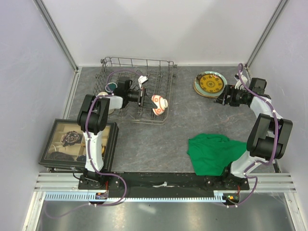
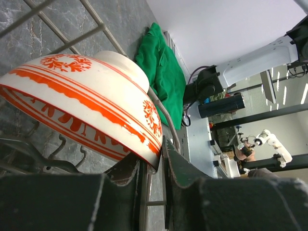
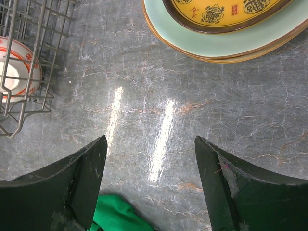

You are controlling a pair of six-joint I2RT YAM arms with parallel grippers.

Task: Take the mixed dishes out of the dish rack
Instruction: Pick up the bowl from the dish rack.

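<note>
While clamping rim of small red-and-white bowl (image 1: 160, 104) in left gripper (image 2: 156, 161) at dish rack (image 1: 139, 61) right edge — axis sideways, foot rightward; right gripper (image 3: 150, 144) agape.

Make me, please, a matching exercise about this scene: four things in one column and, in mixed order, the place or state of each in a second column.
Things
1. red-and-white bowl
2. stack of plates
3. green cloth
4. right gripper

Place or state
a. open, holding nothing
b. in the dish rack, rim pinched by the left gripper
c. crumpled, near right of the table
d. lying flat, far right of the table

Pairs: 1-b, 2-d, 3-c, 4-a
</note>
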